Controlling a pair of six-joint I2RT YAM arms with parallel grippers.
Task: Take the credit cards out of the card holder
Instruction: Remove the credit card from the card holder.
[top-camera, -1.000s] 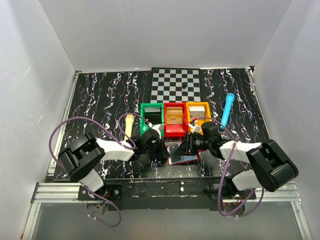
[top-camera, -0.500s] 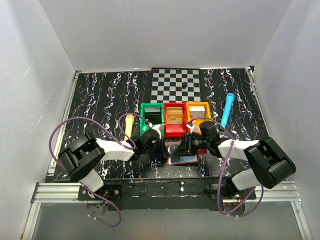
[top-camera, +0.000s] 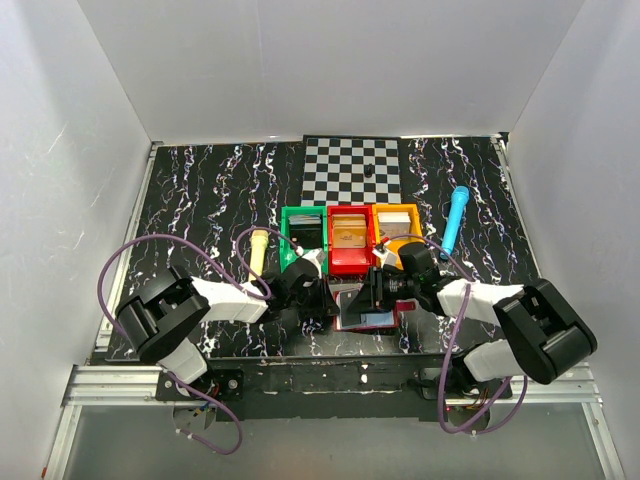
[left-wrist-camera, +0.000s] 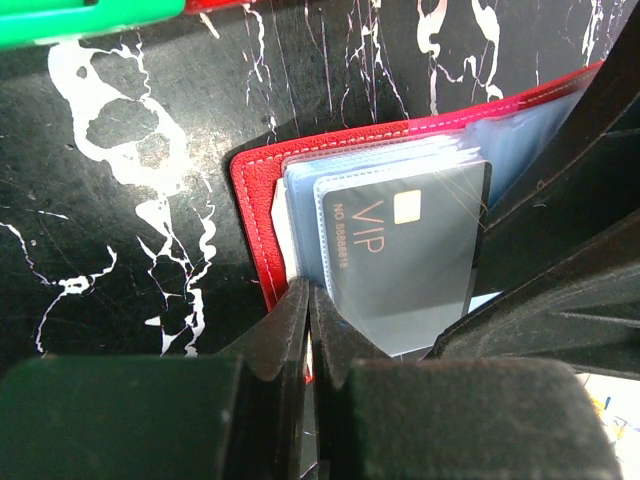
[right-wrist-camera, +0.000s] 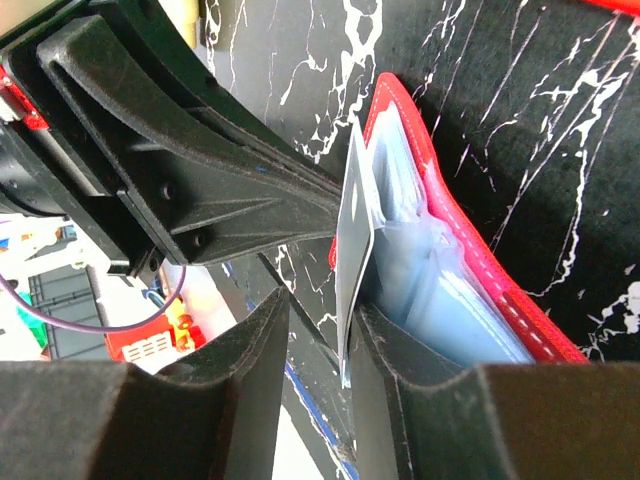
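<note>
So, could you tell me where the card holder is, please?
Top view: the card holder lies open between the left gripper and right gripper, just in front of the red bin.

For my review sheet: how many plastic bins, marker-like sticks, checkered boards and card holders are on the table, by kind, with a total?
Plastic bins: 3, namely green bin, red bin, orange bin
Marker-like sticks: 2, namely blue stick, yellow stick
Boards: 1, the checkered board
Holders: 1, the card holder
Total: 7
</note>
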